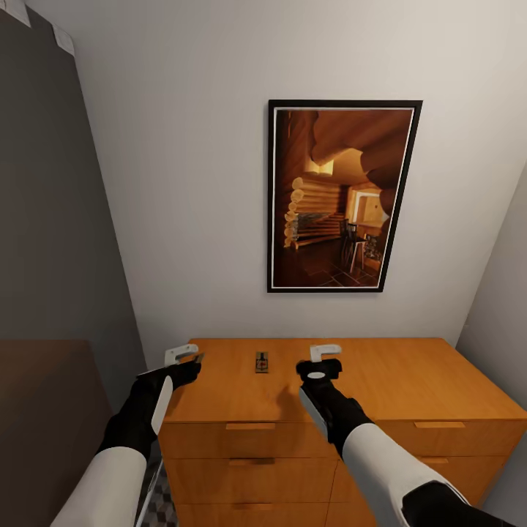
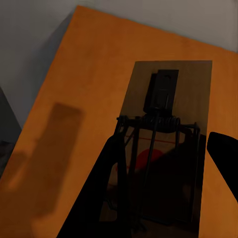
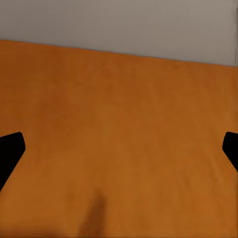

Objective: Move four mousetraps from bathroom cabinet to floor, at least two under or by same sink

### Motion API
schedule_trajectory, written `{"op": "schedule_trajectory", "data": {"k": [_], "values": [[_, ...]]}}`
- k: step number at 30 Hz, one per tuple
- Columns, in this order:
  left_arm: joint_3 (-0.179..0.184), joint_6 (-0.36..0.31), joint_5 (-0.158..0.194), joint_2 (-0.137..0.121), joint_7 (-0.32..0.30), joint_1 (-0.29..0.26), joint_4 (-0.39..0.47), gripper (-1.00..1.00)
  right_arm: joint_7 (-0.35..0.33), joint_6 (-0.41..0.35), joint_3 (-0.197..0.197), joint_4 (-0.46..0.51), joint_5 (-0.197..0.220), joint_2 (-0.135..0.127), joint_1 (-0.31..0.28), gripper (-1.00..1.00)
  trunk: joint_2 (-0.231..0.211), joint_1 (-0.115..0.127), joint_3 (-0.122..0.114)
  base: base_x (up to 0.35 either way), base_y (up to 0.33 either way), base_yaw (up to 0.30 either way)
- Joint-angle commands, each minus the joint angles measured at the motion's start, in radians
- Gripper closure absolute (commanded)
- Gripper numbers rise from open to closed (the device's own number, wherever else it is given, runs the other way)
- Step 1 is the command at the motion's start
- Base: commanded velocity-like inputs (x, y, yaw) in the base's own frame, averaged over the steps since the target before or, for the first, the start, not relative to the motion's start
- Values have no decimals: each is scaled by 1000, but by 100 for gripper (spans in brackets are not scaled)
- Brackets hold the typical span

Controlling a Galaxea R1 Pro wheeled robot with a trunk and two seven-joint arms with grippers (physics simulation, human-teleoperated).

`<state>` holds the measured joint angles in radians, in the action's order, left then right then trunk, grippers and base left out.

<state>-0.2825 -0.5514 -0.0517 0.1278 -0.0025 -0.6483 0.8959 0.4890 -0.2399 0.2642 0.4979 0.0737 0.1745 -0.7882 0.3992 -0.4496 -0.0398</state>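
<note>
Left gripper (image 2: 163, 188): fingers closed on a mousetrap (image 2: 166, 144), above the cabinet (image 1: 380, 380) top's left end. Second mousetrap (image 1: 261, 361): lying on the top. Right gripper (image 3: 119, 153): fingers open over bare wood.

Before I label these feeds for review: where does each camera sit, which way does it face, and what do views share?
Head: up on the robot, looking down at the cabinet, framed picture, both arms, left pincer, right pincer.
Left wrist: along its dark fingers, onto a held mousetrap.
Right wrist: between spread fingertips onto bare cabinet top.
Shared: all three show the orange top.
</note>
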Motion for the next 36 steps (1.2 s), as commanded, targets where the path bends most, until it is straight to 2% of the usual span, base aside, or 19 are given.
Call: {"op": "schedule_trajectory", "data": {"k": [1, 5, 7, 11, 15, 21, 36], "values": [[-3, -4, -5, 1, -1, 0, 1, 100, 9, -14, 6, -2, 9, 0, -11, -100, 1, 0, 1, 0, 0, 0], [-3, -4, -5, 1, -1, 0, 1, 100, 12, -56, 8, -5, 19, 0, -31, -100, 1, 0, 1, 0, 0, 0], [-3, -4, -5, 1, -1, 0, 1, 100, 12, -69, 8, -5, 38, 0, -44, -100, 1, 0, 1, 0, 0, 0], [-3, -4, -4, 1, -2, -1, 1, 100, 6, -75, 10, 2, 73, 0, -51, -100, 1, 0, 1, 0, 0, 0], [-2, -3, -4, 1, -2, 0, 1, 100, -13, -77, 10, 22, 90, 0, -53, -100, 1, 0, 1, 5, 0, 0], [-2, -3, -4, 2, -2, -1, 1, 100, -63, -79, 11, 27, 94, 0, -54, -100, 1, 0, 1, 84, 0, 0], [-1, -4, -4, 3, -2, -1, 1, 100, -72, -78, 26, 27, 95, 0, -54, -100, 1, 0, 1, 105, 41, 0]]}}
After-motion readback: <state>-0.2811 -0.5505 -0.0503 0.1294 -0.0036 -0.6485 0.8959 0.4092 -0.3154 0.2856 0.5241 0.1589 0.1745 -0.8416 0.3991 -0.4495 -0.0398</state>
